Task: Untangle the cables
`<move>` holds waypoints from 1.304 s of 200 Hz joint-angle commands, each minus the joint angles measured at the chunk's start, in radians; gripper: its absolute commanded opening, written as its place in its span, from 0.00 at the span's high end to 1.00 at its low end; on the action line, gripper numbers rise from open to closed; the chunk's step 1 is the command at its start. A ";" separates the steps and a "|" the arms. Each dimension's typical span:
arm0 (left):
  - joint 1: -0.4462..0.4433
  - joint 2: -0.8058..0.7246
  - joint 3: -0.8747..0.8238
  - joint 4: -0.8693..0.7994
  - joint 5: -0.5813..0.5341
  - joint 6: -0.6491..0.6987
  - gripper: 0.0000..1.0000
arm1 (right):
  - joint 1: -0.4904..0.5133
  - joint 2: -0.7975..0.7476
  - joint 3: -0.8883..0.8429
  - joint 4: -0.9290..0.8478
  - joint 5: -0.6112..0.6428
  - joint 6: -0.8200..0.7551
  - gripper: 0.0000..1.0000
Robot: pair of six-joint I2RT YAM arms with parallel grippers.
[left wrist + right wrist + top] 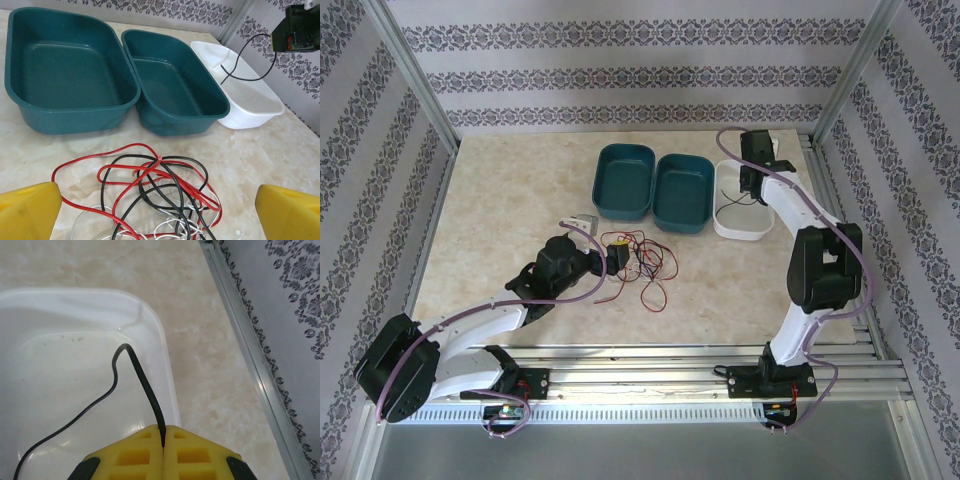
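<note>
Cable tangle (642, 265) mid-table. Three tubs in row from its 12 to 2 o'clock: left tub (623, 180), middle tub (683, 192), right tub (740, 229), side by side. Left gripper (617, 255) at tangle's 9 o'clock, just beside. Single cable (140, 375) hangs from right gripper (163, 440) into right tub.

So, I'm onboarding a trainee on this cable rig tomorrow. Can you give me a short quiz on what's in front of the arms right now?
1. True or false: the left gripper stands open by the tangle.
2. Which colour is the cable pinched in the right gripper? A red, B black, C white.
3. Fill in: that cable hangs over the ___ tub.

Key: 1 true; 2 B; 3 white.
</note>
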 commanded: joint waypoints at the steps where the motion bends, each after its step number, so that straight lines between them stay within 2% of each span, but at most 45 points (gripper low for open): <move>1: 0.011 -0.007 -0.010 -0.018 -0.015 -0.002 0.01 | -0.007 0.034 -0.011 -0.005 0.038 -0.014 1.00; 89: 0.010 0.006 0.006 -0.043 -0.059 -0.020 0.01 | -0.007 0.148 -0.005 -0.064 -0.038 0.014 1.00; 98: 0.011 0.004 0.008 -0.048 -0.061 -0.019 0.01 | -0.007 0.156 -0.005 -0.066 -0.044 0.015 0.93; 116: 0.011 0.002 0.008 -0.056 -0.065 -0.020 0.01 | -0.007 0.153 -0.004 -0.076 -0.057 0.017 0.71; 147: 0.011 -0.006 0.013 -0.084 -0.078 -0.028 0.01 | -0.007 0.103 -0.011 -0.087 -0.054 0.021 0.54; 207: 0.011 -0.013 0.034 -0.127 -0.098 -0.059 0.01 | -0.008 -0.066 -0.048 -0.116 -0.071 0.052 0.42; 261: 0.011 0.012 0.063 -0.148 -0.100 -0.062 0.01 | -0.006 -0.262 -0.102 -0.107 -0.199 0.108 0.41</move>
